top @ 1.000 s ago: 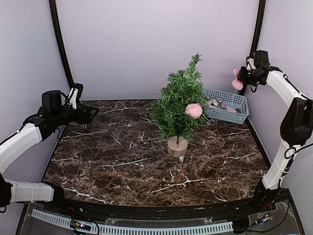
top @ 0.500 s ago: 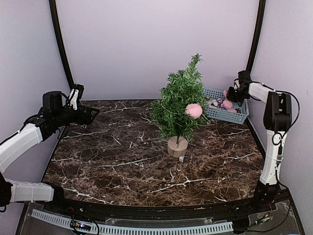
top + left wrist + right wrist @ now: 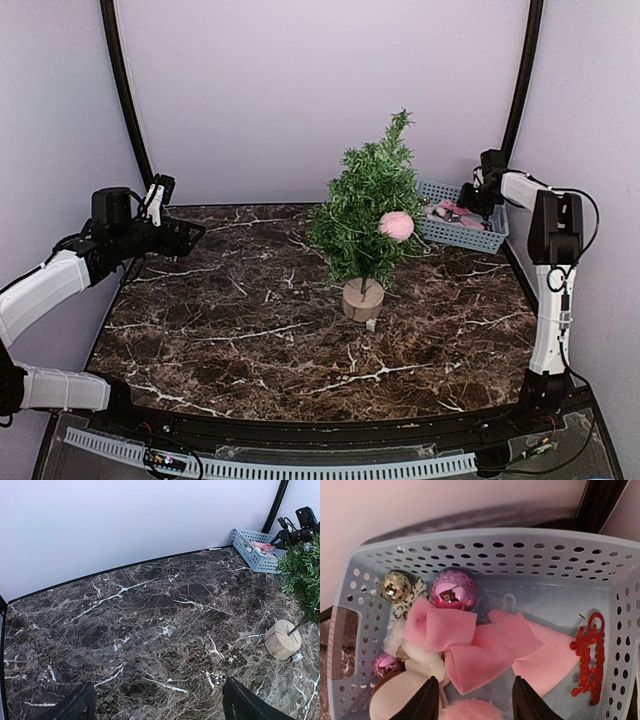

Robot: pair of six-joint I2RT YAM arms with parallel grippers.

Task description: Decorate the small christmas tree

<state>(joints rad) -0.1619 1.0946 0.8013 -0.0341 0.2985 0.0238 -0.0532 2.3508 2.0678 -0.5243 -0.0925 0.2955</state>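
Top external view: dark veined marble table (image 3: 250, 330) carries the small christmas tree (image 3: 365, 215), upright on its wooden disc, right of centre. Pale blue perforated plastic basket (image 3: 480, 238) stands far right. Left gripper (image 3: 157, 701) is spread wide over bare marble. Right gripper (image 3: 476, 697) is parted above the basket, with a fluffy pink pom-pom (image 3: 470, 712) between its fingers; contact unclear.

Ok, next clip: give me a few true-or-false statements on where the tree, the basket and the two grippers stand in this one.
1. A pink pom-pom sits on the small christmas tree. True.
2. The left gripper holds an ornament. False: its fingers stand wide apart with nothing between them, above the bare table.
3. The right gripper hangs over the blue basket. True.
4. The basket sits at the table's near left corner. False: it stands at the far right corner.
5. A gold ball lies in the basket. True.
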